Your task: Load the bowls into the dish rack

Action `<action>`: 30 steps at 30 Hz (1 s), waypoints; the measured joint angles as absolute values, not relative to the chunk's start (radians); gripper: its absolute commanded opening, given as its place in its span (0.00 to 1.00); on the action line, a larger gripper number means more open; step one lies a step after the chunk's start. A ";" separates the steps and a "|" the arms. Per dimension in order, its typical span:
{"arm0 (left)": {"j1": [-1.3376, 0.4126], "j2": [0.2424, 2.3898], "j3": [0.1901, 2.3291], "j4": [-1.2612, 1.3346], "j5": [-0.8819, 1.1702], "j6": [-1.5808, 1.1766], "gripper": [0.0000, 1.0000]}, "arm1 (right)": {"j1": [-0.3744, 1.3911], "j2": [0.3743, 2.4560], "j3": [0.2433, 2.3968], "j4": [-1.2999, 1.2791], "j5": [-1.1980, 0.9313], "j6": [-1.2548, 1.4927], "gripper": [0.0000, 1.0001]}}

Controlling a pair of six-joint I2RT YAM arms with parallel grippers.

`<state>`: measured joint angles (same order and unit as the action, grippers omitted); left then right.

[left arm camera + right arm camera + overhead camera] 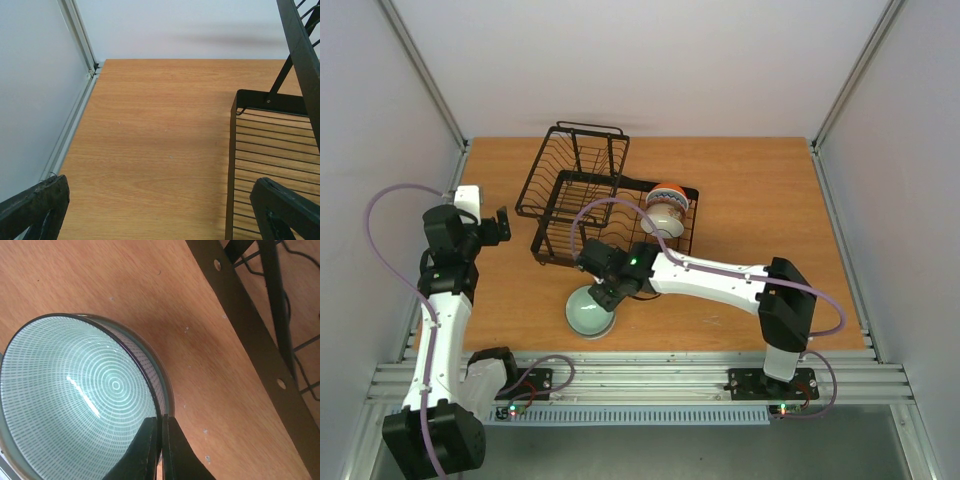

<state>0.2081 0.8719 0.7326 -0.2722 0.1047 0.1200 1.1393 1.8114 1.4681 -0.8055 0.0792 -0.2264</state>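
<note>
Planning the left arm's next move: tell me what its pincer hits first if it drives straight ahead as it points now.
Probably the table: the open left pincer aims down at bare wood just left of the dish rack. The rack's rim lies close on the right; depth is unclear.

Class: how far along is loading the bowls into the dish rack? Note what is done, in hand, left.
Done: an orange-rimmed bowl and a white bowl sit in the dish rack. In hand: the right gripper is shut on the green bowl, at its rim, on the table. Left: racking it; the left gripper is open.
</note>
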 measured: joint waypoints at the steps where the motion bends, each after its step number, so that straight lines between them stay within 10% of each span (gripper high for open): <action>1: 0.208 0.872 0.733 -0.272 0.105 0.120 0.99 | 1.139 1.804 1.468 -0.808 0.084 -0.226 0.01; 30: 0.208 0.872 0.733 -0.272 0.107 0.120 0.99 | 0.977 1.636 1.394 -0.861 0.829 -0.491 0.01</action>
<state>0.2081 0.8719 0.7326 -0.2722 0.1074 0.1200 0.9771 1.6360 1.3937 -0.8608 0.8288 -0.4908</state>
